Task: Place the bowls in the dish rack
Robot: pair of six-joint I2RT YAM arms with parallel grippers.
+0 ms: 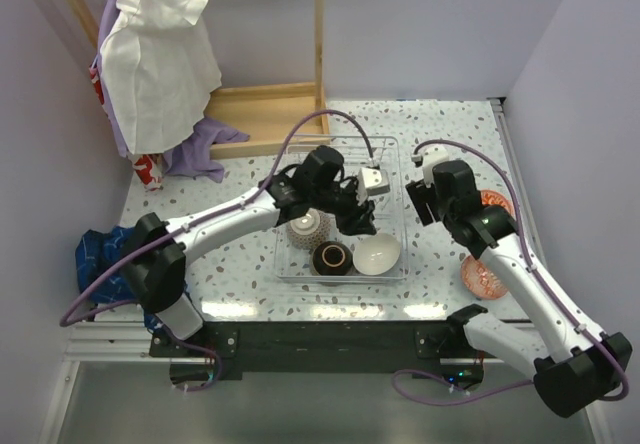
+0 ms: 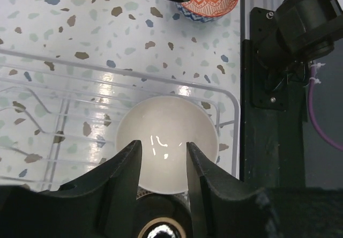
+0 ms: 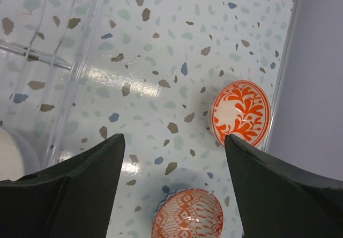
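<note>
The dish rack (image 1: pixel 392 164) of thin clear wire sits mid-table. Three bowls rest in it: a speckled bowl (image 1: pixel 309 229), a dark bowl (image 1: pixel 333 258) and a white bowl (image 1: pixel 377 254). My left gripper (image 1: pixel 358 222) hovers over the rack. In the left wrist view its jaws stand apart above the white bowl (image 2: pixel 167 144), gripping nothing, so the left gripper (image 2: pixel 163 149) is open. My right gripper (image 3: pixel 174 141) is wide open above the table, right of the rack. An orange floral bowl (image 3: pixel 240 112) and an orange patterned bowl (image 3: pixel 187 214) lie beneath it.
A wooden frame (image 1: pixel 270 104) with hanging cloth (image 1: pixel 155 44) stands at the back left. Blue fabric (image 1: pixel 100 249) lies at the left edge. The right wall runs close behind the orange floral bowl (image 1: pixel 493 202) and the orange patterned bowl (image 1: pixel 482 276).
</note>
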